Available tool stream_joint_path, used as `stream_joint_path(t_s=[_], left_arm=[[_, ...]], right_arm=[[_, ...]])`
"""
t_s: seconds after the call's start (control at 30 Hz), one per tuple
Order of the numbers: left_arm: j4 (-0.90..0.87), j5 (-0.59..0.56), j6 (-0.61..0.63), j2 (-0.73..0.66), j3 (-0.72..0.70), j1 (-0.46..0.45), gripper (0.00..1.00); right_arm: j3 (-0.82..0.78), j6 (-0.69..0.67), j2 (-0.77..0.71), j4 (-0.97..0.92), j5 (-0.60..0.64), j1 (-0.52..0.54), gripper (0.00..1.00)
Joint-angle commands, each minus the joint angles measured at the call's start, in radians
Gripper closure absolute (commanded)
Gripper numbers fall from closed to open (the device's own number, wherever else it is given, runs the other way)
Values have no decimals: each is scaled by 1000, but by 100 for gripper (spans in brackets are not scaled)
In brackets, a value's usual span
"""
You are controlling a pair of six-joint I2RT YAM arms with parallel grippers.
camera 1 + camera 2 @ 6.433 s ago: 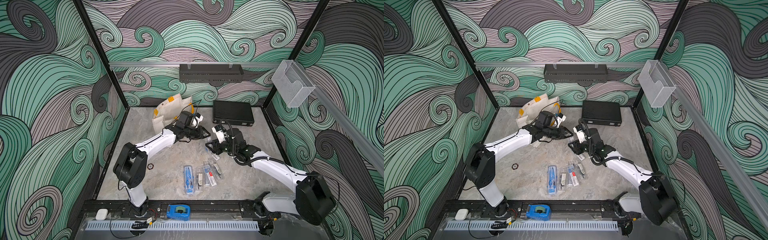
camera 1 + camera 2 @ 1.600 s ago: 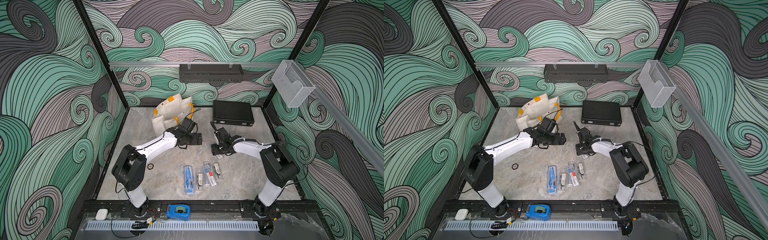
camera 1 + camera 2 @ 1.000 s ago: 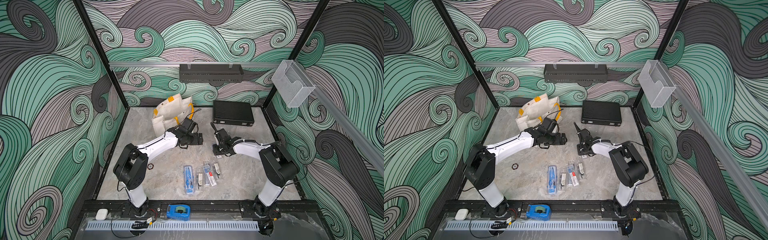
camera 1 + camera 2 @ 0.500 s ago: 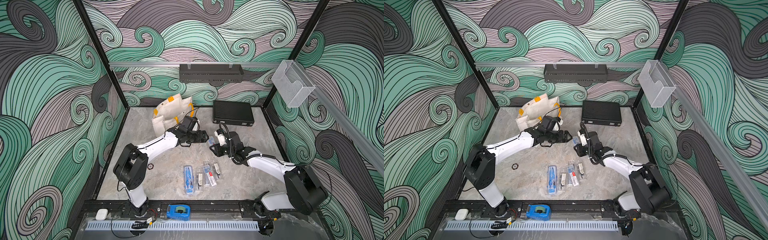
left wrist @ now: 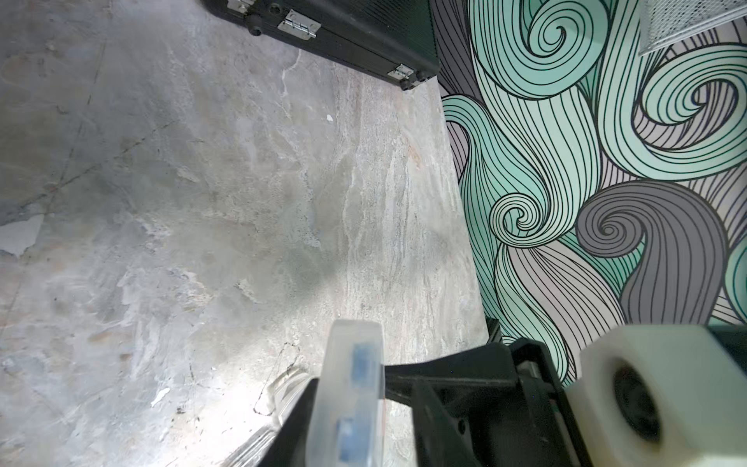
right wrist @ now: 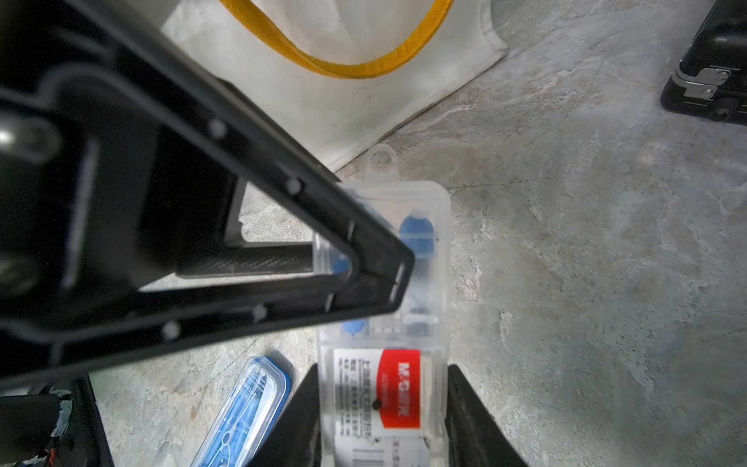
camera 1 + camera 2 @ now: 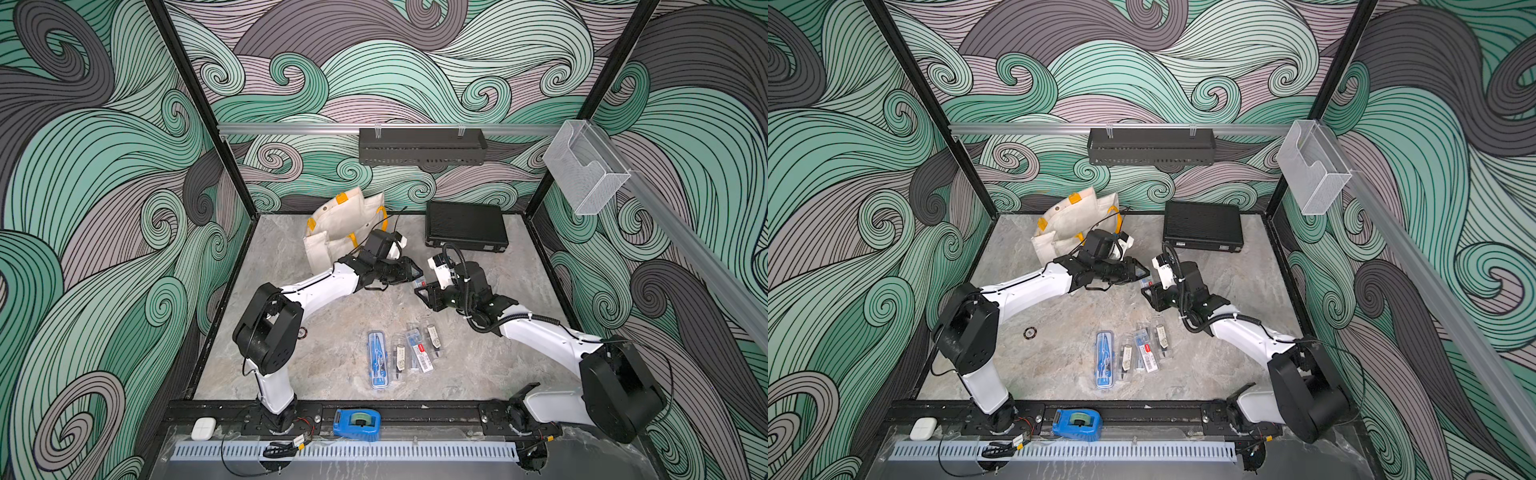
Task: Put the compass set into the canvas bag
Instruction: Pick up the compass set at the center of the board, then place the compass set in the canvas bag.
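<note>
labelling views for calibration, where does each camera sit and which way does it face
Both top views: high above the front, looking down at the whole table; left arm and right arm show.
Left wrist: faces past the clear compass set to the black hard case; own fingers show.
Right wrist: faces the set in the right claw, plus left claw and canvas bag.
Shared: both wrist views show the set and hard case.

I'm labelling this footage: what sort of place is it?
Probably a robot test booth: a left arm and right arm fixed to a black rail at the table edge, with wave-printed wall panels boxing it in.
</note>
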Motion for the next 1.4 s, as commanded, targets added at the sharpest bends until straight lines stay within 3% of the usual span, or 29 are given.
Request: stream_joint_path(t_s=[0.0,0.27,0.4,0.47,0.63,0.67,0.83,1.0,1.13,1.37], left_arm=[[33,36,-13,15,21,8,70],[33,36,-17,21,19,7,83],[27,26,-13,20,22,8,86],[17,7,-2,18,25,7,87],[-97,-104,85,12,79,9,88],[-125,-122,105,11,99,11,88],[-214,-225,213,-19,192,42,88],[-154,-319,293,-98,216,92,88],[-246,-502,389,-124,310,134,88],[-244,-703,501,-169,388,252,87]], right_arm=[[14,-2,-7,19,-19,6,63],[15,-1,-10,18,-16,7,62],[25,-5,-4,-3,-7,7,54],[34,-7,-4,-25,14,7,43],[35,-12,-32,-94,106,7,2],[27,-13,-44,-96,122,7,0],[-6,-14,-118,-119,199,6,0],[-29,-24,-185,-118,261,5,0],[-23,-35,-173,-127,278,4,0],[-21,-18,-118,-127,254,3,0]])
